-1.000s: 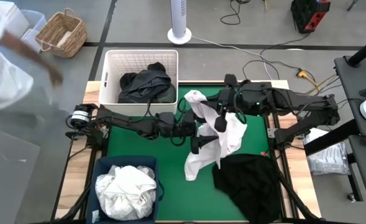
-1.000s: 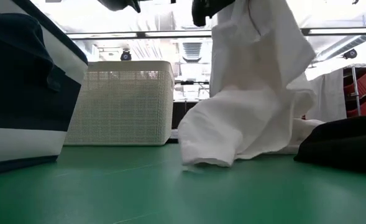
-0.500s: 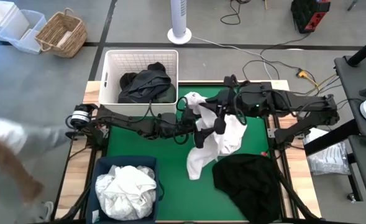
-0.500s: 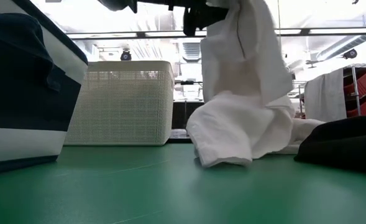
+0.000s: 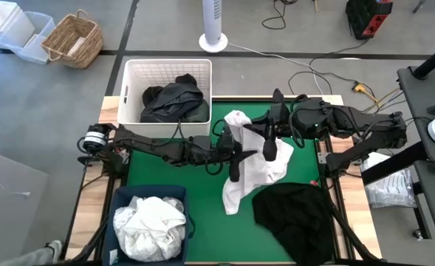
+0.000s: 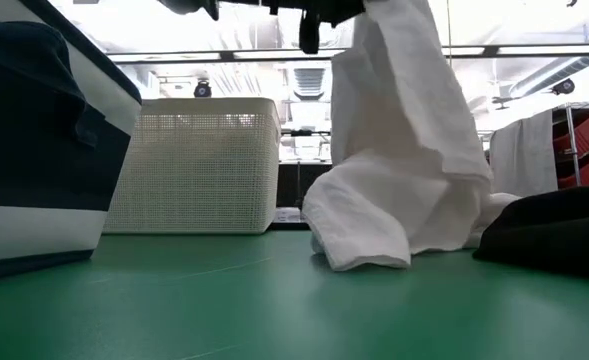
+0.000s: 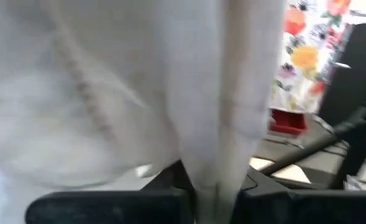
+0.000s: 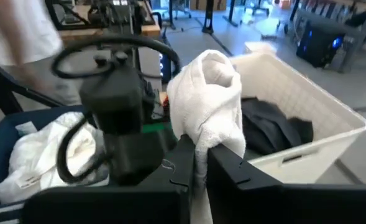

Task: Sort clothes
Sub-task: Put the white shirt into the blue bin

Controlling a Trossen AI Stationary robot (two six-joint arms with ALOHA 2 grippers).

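White shirt held up over the bench by both grippers.

The white shirt (image 5: 255, 164) is gripped near its top by the right gripper (image 8: 198, 163), whose jaws are closed narrowly on a bunched fold, and by the left gripper (image 7: 210, 193), whose jaws are pinched on a hanging fold. The shirt's lower end is draped on the green mat (image 5: 202, 193) near the middle of the bench, as seen in the low view. A black garment (image 5: 295, 218) is laid on the mat just beside it. Dark clothes (image 5: 174, 100) are piled in the white basket (image 5: 165, 68), and white clothes (image 5: 149, 222) are heaped in the navy bin (image 5: 120, 193).
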